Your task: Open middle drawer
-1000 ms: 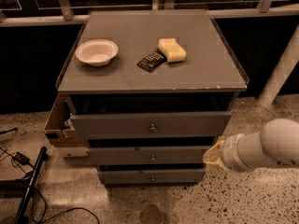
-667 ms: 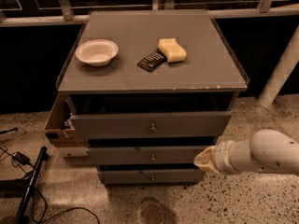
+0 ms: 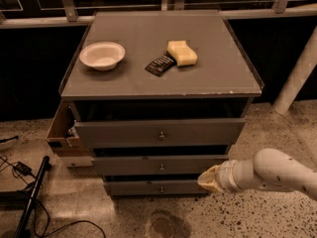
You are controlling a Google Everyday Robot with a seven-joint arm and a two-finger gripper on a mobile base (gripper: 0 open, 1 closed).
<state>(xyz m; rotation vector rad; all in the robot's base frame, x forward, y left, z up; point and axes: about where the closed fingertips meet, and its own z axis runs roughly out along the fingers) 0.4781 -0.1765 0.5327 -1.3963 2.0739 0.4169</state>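
Observation:
The middle drawer point(image 3: 143, 164) is a long flat grey front with a small round metal knob point(image 3: 162, 167) at its centre. It sits between the tallest top front point(image 3: 158, 132), which is pulled out and shows a dark gap above it, and the narrowest bottom front point(image 3: 153, 187). My gripper point(image 3: 205, 179) comes in from the right on a white arm point(image 3: 270, 173). Its yellowish tip is low, in front of the right end of the bottom front, just below the middle drawer's right end and right of the knob.
On the cabinet top point(image 3: 218, 78) lie a white bowl point(image 3: 102, 55), a dark packet point(image 3: 159, 64) and a yellow sponge point(image 3: 182, 52). Black cables point(image 3: 20, 168) and a black pole point(image 3: 30, 197) lie on the floor at left. A white post point(image 3: 296, 76) stands at right.
My arm has moved down and slightly left, bringing the gripper from the cabinet's right edge in front of the lower drawers. The drawers have not moved.

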